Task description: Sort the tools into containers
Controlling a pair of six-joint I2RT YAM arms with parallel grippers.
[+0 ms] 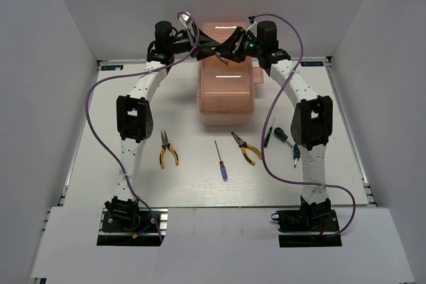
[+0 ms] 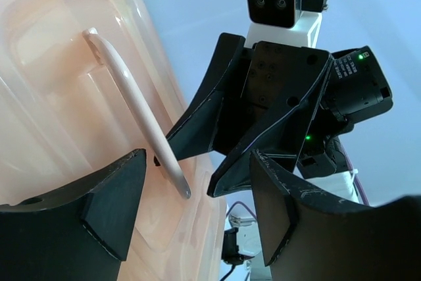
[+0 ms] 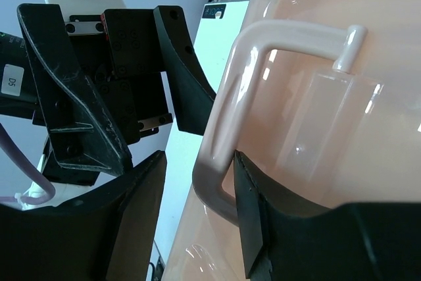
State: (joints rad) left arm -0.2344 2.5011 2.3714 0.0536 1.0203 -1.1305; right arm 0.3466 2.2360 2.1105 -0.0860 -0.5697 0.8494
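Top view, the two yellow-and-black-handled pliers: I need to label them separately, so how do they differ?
The left yellow-and-black-handled pliers lie left of the slim blue-handled screwdriver; the right pliers lie right of it, in front of the translucent peach-pink plastic toolbox. The left pair points almost straight up the table; the right pair slants more, nose toward the toolbox. Both lie flat, handles toward the near edge.

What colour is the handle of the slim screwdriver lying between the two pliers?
Blue: the slim screwdriver shows best in the top external view.
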